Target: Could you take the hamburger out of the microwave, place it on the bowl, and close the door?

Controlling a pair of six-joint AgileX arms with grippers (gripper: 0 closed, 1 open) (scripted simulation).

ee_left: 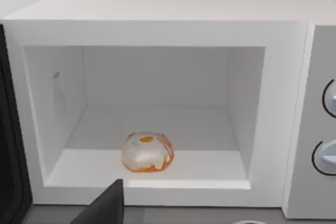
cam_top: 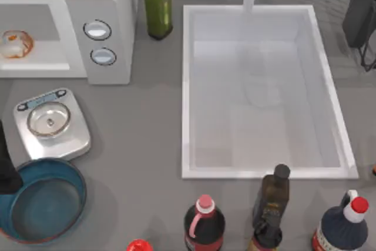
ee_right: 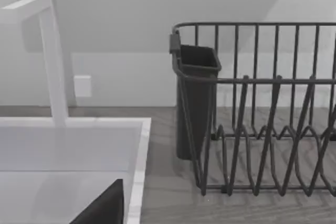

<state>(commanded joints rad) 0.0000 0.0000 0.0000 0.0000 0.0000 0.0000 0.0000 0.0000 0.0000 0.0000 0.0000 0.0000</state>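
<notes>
A small, rounded hamburger (ee_left: 147, 152) sits inside the open microwave (ee_left: 157, 24), probably light and soft, best pinched gently across its sides; whether the left tool (ee_left: 105, 208) is open is unclear.

Matt white microwave (ee_left: 157, 11); glossy, translucent-looking hamburger (ee_left: 147, 152); brushed steel scale (cam_top: 51, 123); glossy teal bowl (cam_top: 41, 201); dark wire dish rack (ee_right: 262, 108); matt grey surface (cam_top: 141, 145).

Left arm (cam_top: 7, 166): dark limb at the table's left edge, just beside the bowl (cam_top: 44, 201), overlapping its rim from above. Wrist aimed at the microwave (ee_left: 157, 35) opening. One dark finger (ee_left: 105, 207) visible in the left wrist view.
Right arm: one dark finger (ee_right: 102, 206) visible in the right wrist view.
</notes>
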